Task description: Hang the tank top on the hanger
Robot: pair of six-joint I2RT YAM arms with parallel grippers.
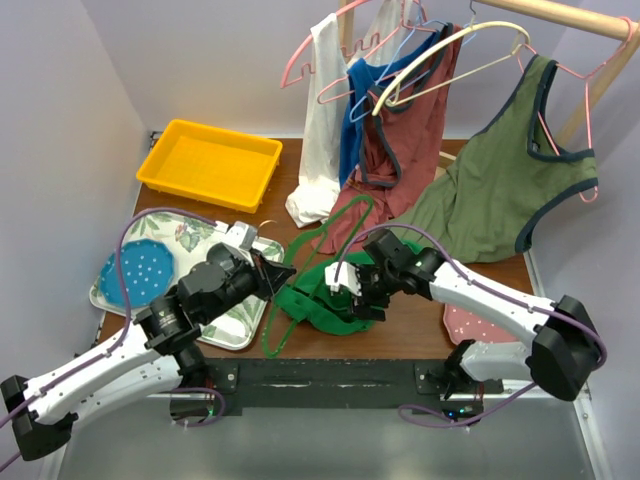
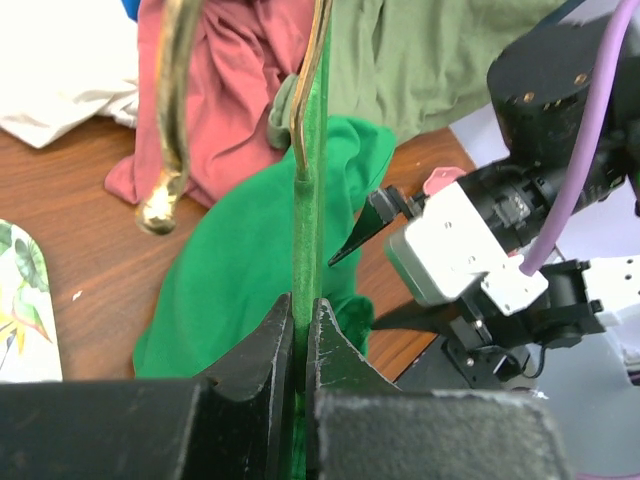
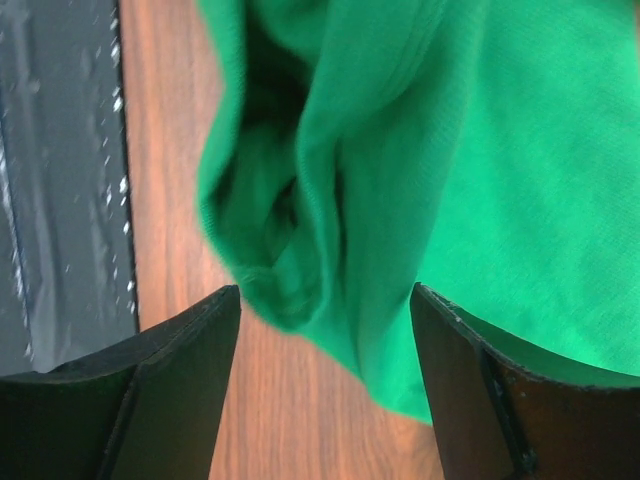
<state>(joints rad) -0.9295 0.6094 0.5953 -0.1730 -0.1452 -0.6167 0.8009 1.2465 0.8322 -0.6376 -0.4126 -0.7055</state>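
Observation:
The bright green tank top (image 1: 318, 298) lies bunched on the wooden table between the two arms. The thin dark-green hanger (image 1: 338, 222) curves from the table's front edge over the tank top toward the hanging clothes. My left gripper (image 1: 282, 277) is shut on the hanger's bar (image 2: 309, 210), which runs straight up from the pinched jaws (image 2: 303, 306). The tank top (image 2: 240, 270) spreads behind that bar. My right gripper (image 1: 350, 290) hovers open over the top's right side. In the right wrist view a fold of the tank top (image 3: 330, 240) sits between the spread fingers (image 3: 325, 305), which do not grip it.
A yellow bin (image 1: 210, 163) stands at the back left. A floral tray (image 1: 205, 235) with a blue plate (image 1: 135, 272) lies left, a pink plate (image 1: 470, 322) right. An olive top (image 1: 500, 180), a rust-red top (image 1: 410, 110), a white garment (image 1: 322, 130) and a cream hanger (image 1: 450, 50) hang behind.

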